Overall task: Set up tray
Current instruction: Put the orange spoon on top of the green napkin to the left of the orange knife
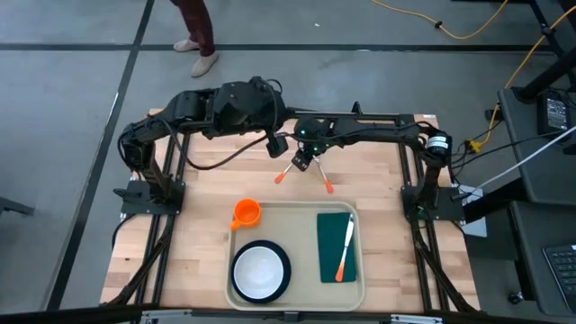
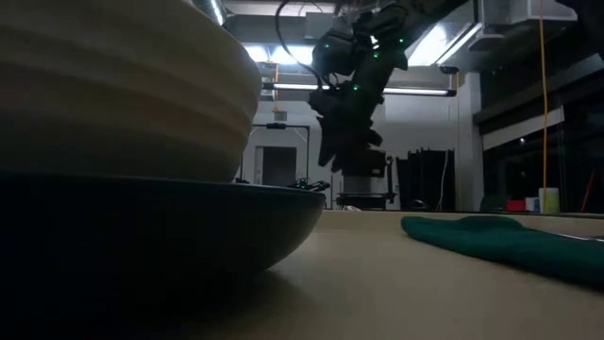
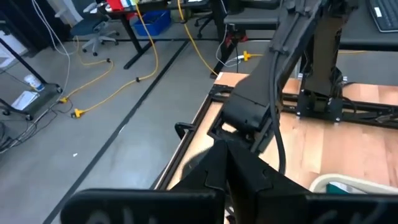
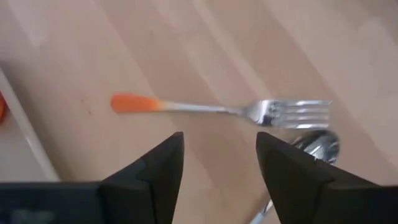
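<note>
Left gripper (image 1: 270, 115) sits folded at the table's back, left of centre, fingers shut, holding nothing. Right gripper (image 1: 304, 164) hangs just beside it toward the middle, fingers half open and empty, over a fork (image 4: 217, 109) and spoon (image 4: 314, 149) lying on bare wood (image 1: 207, 180). The tray (image 1: 297, 213) lies at the table's front, nearer than both grippers, apart from them. On the tray, left to right: orange cup (image 1: 246, 212) at its back-left corner, dark plate (image 1: 260, 272) with a white bowl at front-left, green napkin (image 1: 335, 247) on the right with an orange-handled knife (image 1: 346, 250) on it.
</note>
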